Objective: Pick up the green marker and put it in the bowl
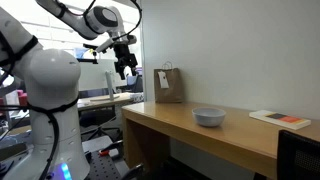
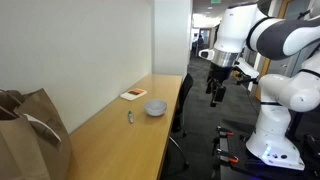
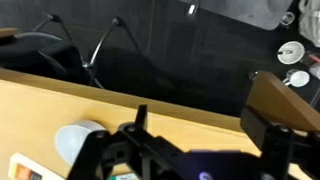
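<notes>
gripper [image 1: 125, 70] hangs beside the desk [image 1: 170, 116] — bowl [image 1: 209, 117] on it

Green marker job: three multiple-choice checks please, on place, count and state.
1. Where is the green marker? A. on the desk beside the bowl B. inside the bowl C. on the floor
2. How many bowls stand on the desk? A. three B. two C. one
3. The gripper is: A. shut on the marker B. open and empty in the air C. resting in the bowl
Answers: 1 A, it lies on the wood just apart from the bowl; 2 C, both exterior views show a single bowl; 3 B, the wrist view shows the fingers spread with nothing between.
</notes>
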